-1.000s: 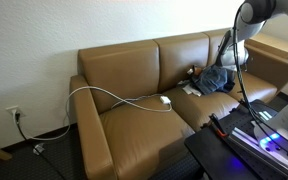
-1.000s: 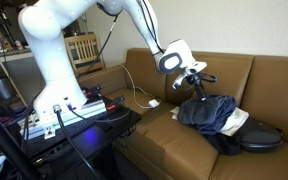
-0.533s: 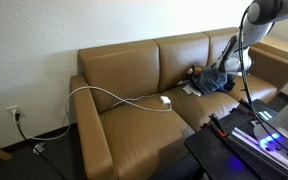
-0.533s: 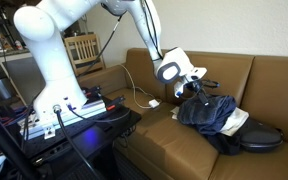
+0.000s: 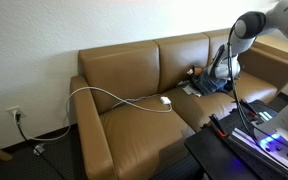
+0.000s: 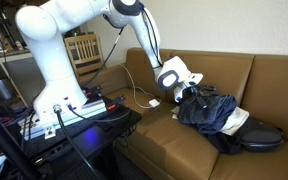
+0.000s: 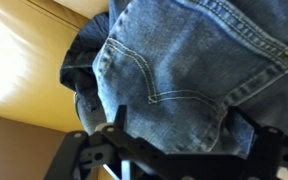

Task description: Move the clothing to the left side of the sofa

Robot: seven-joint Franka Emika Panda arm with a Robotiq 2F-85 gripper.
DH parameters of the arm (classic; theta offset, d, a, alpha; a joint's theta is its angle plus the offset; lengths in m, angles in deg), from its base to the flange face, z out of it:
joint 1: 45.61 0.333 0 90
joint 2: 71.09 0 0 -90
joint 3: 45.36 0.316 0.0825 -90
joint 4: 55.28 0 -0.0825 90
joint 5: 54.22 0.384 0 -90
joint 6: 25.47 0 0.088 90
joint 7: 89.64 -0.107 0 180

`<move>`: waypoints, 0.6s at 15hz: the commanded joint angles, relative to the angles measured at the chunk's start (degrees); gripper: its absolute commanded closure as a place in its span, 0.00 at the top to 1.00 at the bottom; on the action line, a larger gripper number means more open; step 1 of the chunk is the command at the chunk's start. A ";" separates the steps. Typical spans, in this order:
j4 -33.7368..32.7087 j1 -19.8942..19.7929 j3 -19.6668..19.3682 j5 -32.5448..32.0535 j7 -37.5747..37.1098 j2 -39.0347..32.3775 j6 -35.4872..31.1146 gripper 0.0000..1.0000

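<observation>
Our gripper [image 7: 174,135] hangs with its jaws spread wide, straddling the seat of the blue denim jeans [image 7: 184,60] in the wrist view and gripping nothing; we cannot tell whether the fingertips touch the cloth. The jeans top the clothing [image 6: 214,112], heaped with a white-grey shirt [image 6: 238,121] and a dark top [image 6: 252,138] mostly on the middle seat of the sofa [image 5: 134,125]. To grasp well, we judge we should press into a thick fold near the pocket seam so the jaws gather several layers, then lift until the legs clear the seat. Denim will drape and drag, and may leave the shirt and top behind. The back cushion [image 5: 224,45] stands just behind the pile, so we would draw out toward the front edge. A thin white cable [image 5: 114,97] crosses one end seat and could snag trailing cloth.
</observation>
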 commanded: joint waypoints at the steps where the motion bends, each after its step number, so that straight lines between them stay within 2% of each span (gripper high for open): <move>1: -4.92 3.80 -2.76 4.53 -0.85 -4.67 1.83 1.00; 2: -6.70 4.70 -3.91 6.00 -1.27 -6.33 2.32 0.75; 3: -7.62 5.62 -4.95 7.34 -1.58 -7.49 2.68 0.74; 9: -10.68 9.36 -9.24 12.17 -4.19 -13.01 5.36 0.33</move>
